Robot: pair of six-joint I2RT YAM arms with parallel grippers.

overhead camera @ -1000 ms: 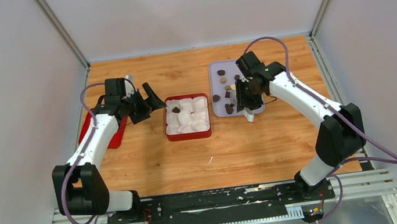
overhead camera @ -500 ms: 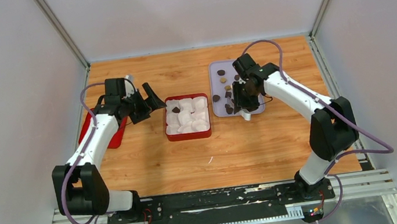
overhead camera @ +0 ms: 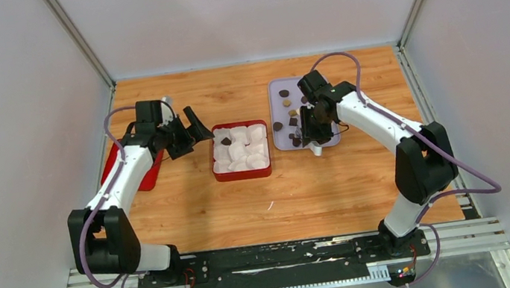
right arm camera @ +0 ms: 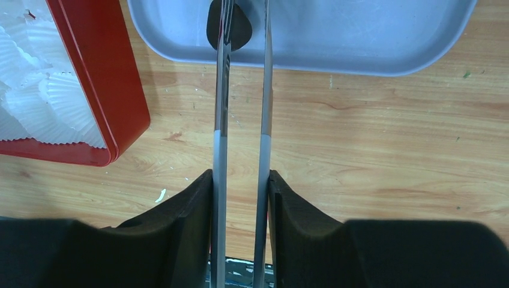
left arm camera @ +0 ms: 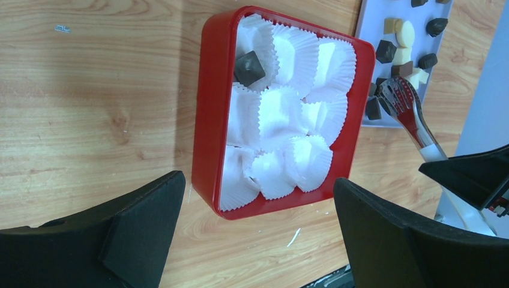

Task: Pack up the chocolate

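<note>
The chocolate pieces [overhead camera: 285, 97], dark, brown and tan, lie on a pale grey tray [overhead camera: 278, 113]. They also show in the left wrist view [left arm camera: 385, 51]. One dark piece [overhead camera: 225, 141] sits in a white paper cup in the red box [overhead camera: 243, 176], seen too in the left wrist view [left arm camera: 249, 67]. My right gripper [overhead camera: 313, 134] is shut on metal tongs [right arm camera: 221, 90]. The tong tips reach over the tray's near edge, and one arm crosses a dark piece [right arm camera: 237, 27]. My left gripper [overhead camera: 190, 132] is open and empty, just left of the box.
The box [left arm camera: 207, 120] is filled with several white paper cups [left arm camera: 282, 114]. A red lid [overhead camera: 155, 175] lies under the left arm by the left wall. A small white scrap [overhead camera: 270, 206] lies on the wooden table in front of the box.
My right arm has shifted a little to the left with the tongs, bringing their tips further over the tray's near edge. The left arm has not moved.
</note>
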